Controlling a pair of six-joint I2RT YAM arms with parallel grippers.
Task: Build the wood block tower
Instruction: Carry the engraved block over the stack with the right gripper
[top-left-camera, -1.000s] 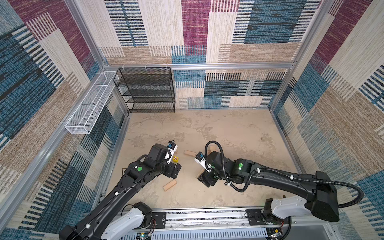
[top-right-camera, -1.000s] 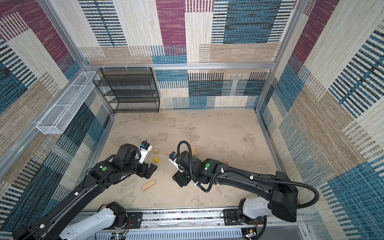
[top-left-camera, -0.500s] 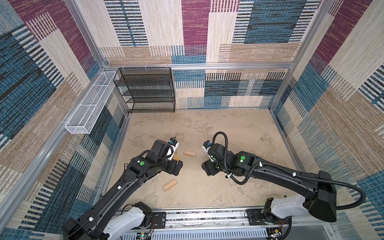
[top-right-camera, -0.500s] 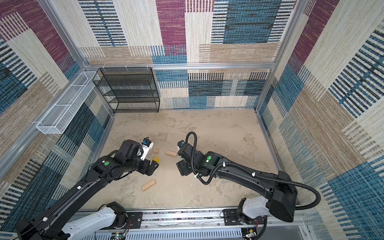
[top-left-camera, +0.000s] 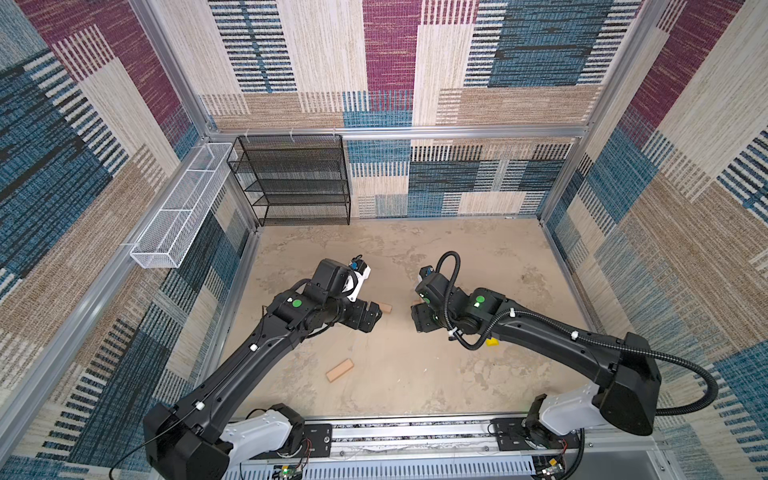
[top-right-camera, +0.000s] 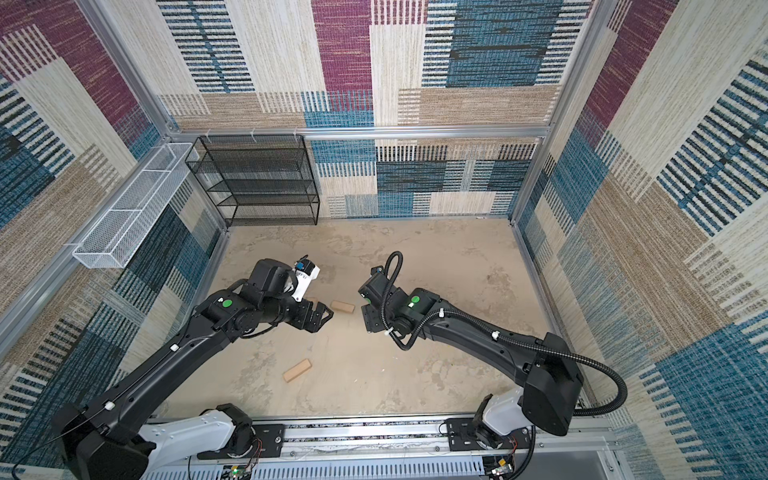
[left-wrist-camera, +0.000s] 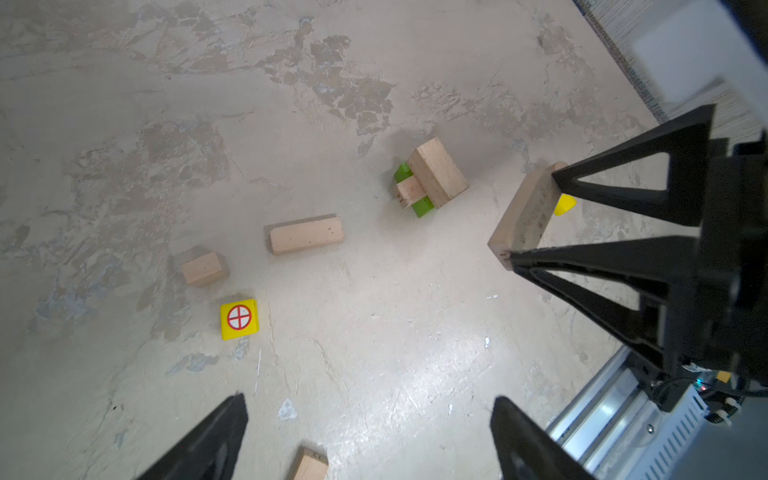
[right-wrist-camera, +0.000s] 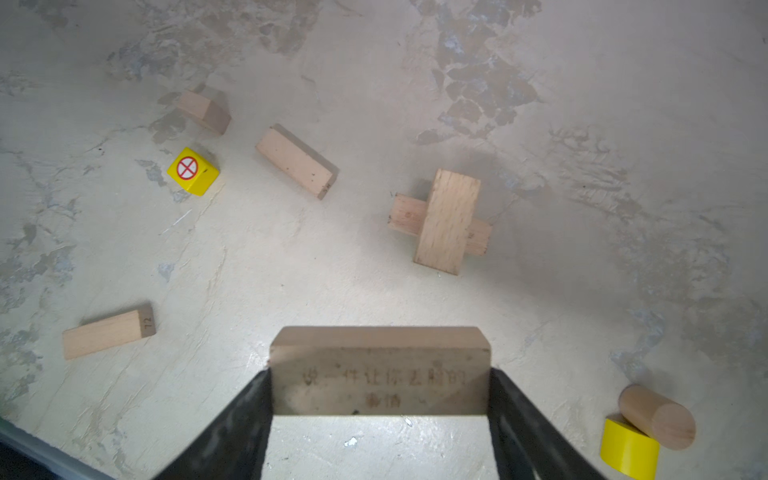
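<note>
The right gripper (top-left-camera: 417, 321) has risen off the floor (top-left-camera: 478, 257) with a tan brick (right-wrist-camera: 378, 361) clamped end to end between its jaws. The left gripper (left-wrist-camera: 368, 415) has swung in toward the middle. By my reading the pick is done and the next layer is on its way. The tower (right-wrist-camera: 444, 220), two tan bricks crossed on a green block (left-wrist-camera: 424, 206), stands near mid-floor, at twelve o'clock of the right gripper and apart from it. The left gripper's jaws stand wide apart, empty, touching nothing. A loose brick (top-left-camera: 340, 370) lies at seven o'clock of the floor's middle.
</note>
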